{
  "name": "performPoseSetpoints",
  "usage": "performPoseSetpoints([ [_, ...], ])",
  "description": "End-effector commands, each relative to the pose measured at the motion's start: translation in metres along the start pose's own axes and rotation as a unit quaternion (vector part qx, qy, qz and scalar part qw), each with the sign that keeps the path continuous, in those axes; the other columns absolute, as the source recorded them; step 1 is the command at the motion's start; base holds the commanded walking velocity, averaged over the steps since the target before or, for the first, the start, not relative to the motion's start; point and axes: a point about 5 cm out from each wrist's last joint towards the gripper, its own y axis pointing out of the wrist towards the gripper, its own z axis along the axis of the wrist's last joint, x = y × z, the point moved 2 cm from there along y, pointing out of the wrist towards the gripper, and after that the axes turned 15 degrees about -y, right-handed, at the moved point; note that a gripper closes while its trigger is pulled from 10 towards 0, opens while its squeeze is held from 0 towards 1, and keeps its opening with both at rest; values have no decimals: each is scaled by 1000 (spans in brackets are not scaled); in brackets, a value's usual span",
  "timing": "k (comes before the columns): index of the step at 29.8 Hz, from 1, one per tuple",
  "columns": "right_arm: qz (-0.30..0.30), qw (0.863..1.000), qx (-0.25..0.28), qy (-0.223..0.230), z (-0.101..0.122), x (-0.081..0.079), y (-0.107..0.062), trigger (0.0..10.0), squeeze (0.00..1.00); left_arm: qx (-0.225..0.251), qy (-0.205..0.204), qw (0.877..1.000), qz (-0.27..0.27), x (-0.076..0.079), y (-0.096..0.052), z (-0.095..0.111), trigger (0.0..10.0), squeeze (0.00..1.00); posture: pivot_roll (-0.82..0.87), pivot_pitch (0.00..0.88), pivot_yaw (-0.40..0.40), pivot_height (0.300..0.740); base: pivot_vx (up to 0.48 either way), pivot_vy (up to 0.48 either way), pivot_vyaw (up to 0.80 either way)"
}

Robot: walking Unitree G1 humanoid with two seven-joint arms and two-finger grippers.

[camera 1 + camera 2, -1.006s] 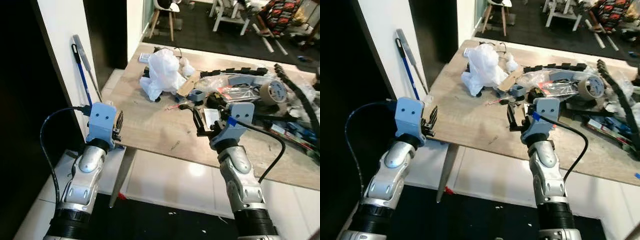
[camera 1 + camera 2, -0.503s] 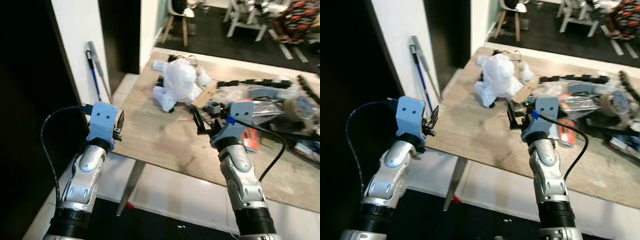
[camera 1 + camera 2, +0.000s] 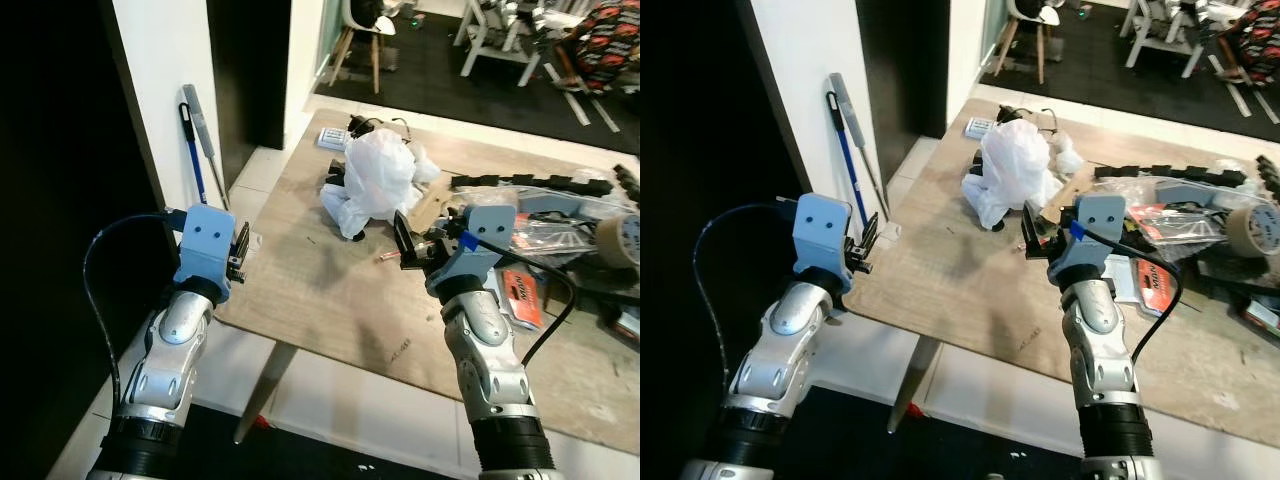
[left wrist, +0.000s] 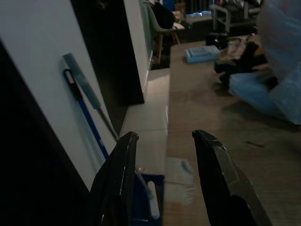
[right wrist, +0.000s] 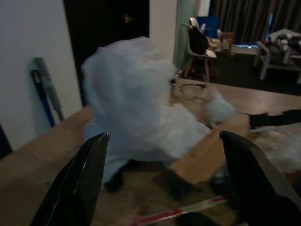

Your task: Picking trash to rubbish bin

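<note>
A crumpled white plastic bag (image 3: 377, 180) lies on the wooden table (image 3: 330, 290), near its far left part. My right gripper (image 3: 413, 242) hovers open above the table just in front of the bag, pointing at it; in the right wrist view the white plastic bag (image 5: 141, 122) sits between the two spread black fingers (image 5: 80, 188). My left gripper (image 3: 241, 254) is open at the table's left edge, with nothing between its fingers (image 4: 117, 188).
Clutter covers the table's right side: a tape roll (image 3: 618, 240), black chain links (image 3: 520, 182), red packets (image 3: 522, 290), a cardboard piece (image 3: 432, 205). A blue-handled mop (image 3: 196, 140) leans on the white wall at left. Chairs (image 3: 362, 40) stand beyond.
The camera has shifted, so the table and bag sit further right and nearer. My right gripper now points closer at the white bag. The left gripper has also moved, at the same height.
</note>
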Motion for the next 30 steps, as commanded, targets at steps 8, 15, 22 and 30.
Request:
performPoseSetpoints([
  [8, -7, 1000, 5, 0, 2, 5, -1, 10000, 0, -9, -6, 1000, -7, 4, -1, -4, 10000, 0, -47, 109, -61, 740, 288, 0, 0],
  [15, -6, 1000, 7, 1, 3, 4, 0, 10000, 0, -9, -3, 1000, -9, 4, -1, -4, 10000, 0, -46, 106, -59, 740, 286, 0, 0],
  [22, -4, 1000, 10, 2, 4, 4, 0, 10000, 0, -8, -4, 1000, -9, 4, -1, -4, 10000, 0, -45, 104, -60, 740, 286, 0, 0],
  [30, -1, 1000, 14, 3, 5, 2, 0, 10000, 0, -8, -7, 1000, -7, 3, -2, -4, 10000, 0, -42, 93, -62, 740, 287, 0, 0],
])
